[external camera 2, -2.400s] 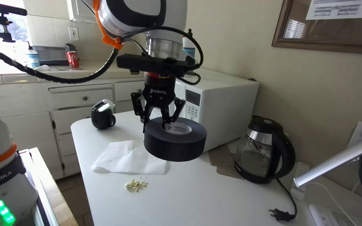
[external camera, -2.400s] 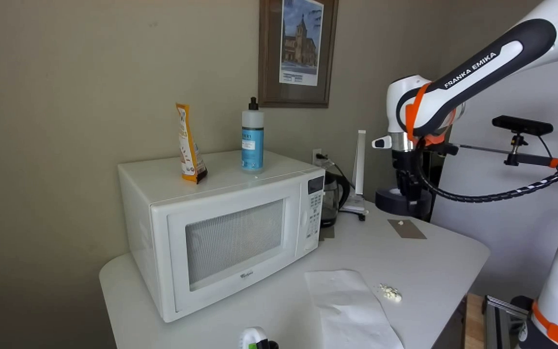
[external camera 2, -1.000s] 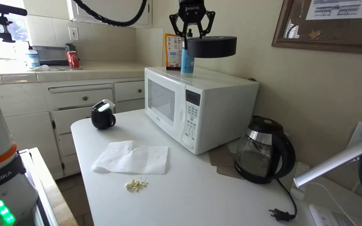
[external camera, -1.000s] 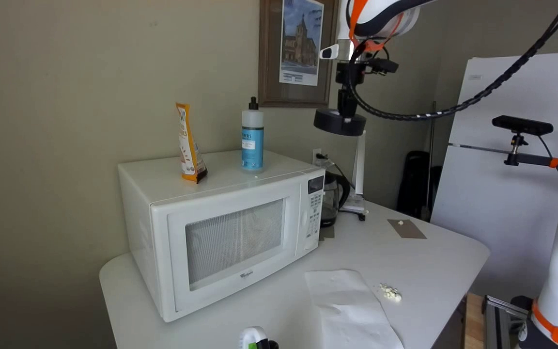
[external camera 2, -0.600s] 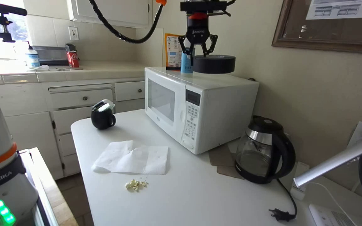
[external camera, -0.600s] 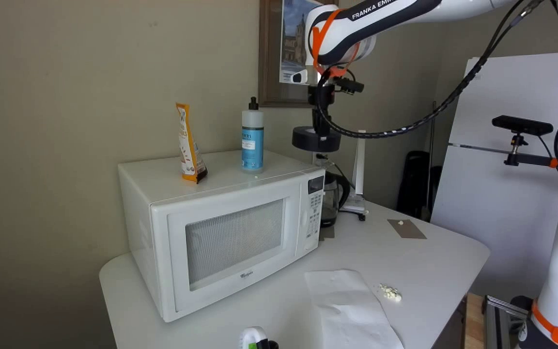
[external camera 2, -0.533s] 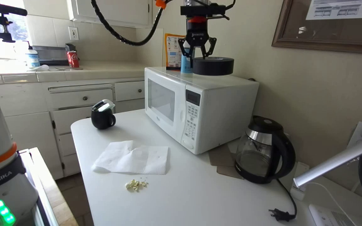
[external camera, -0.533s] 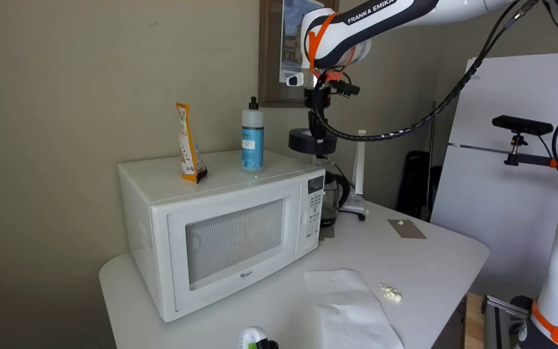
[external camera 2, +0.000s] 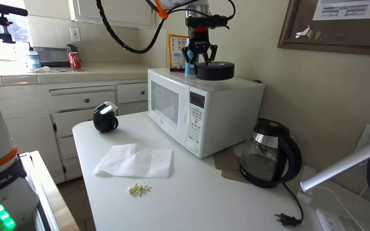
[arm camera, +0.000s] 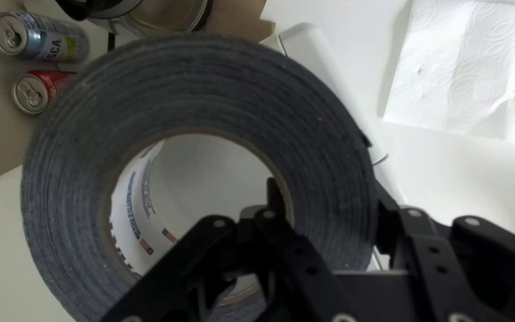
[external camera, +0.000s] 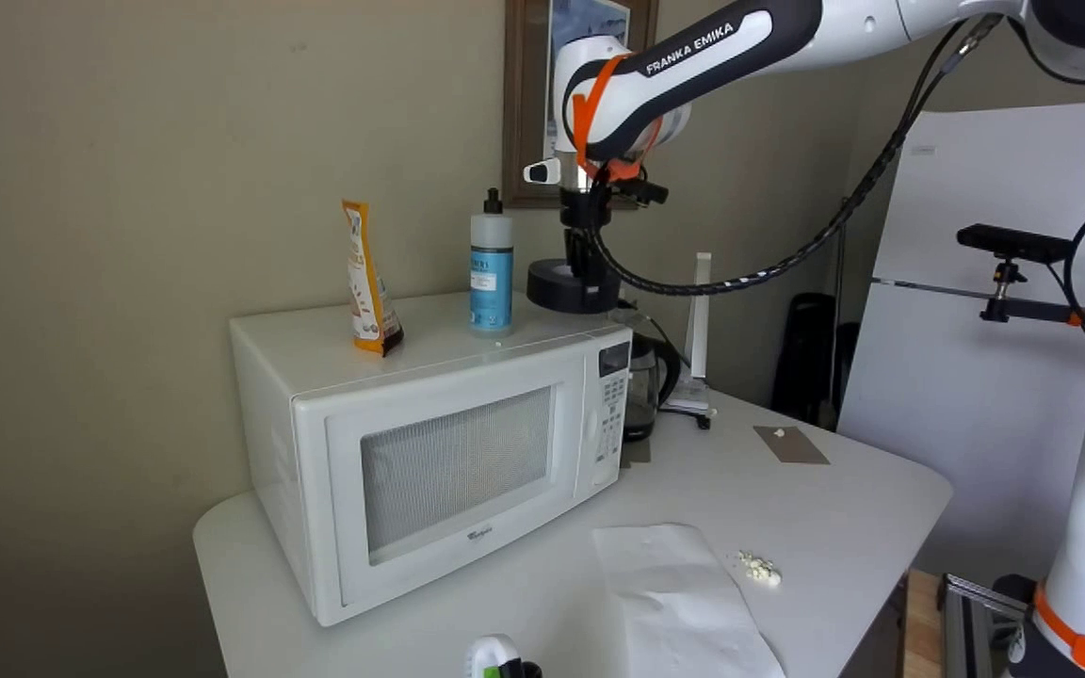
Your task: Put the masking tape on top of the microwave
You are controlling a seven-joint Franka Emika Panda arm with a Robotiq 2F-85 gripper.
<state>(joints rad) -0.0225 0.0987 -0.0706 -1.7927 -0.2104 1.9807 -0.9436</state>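
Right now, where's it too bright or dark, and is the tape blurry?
In an exterior view, the window glares almost white; in an exterior view, the wall darkens toward the bottom left; in the wrist view, the paper towel is nearly bleached on its right, but the masking tape shows its rings, so isn't badly blurred.

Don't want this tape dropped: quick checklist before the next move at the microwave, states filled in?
1. Grip: gripper shut on the tape, one finger in its hole: ok.
2. Tape roughly level in both exterior views: ok.
3. Microwave under the hole in the wrist view: ok.
4. Tape clear of the blue bottle, gap visible in an exterior view: ok.
5. Whole tape inside the top's edges: cannot tell.
6. Tape touching the top: cannot tell.
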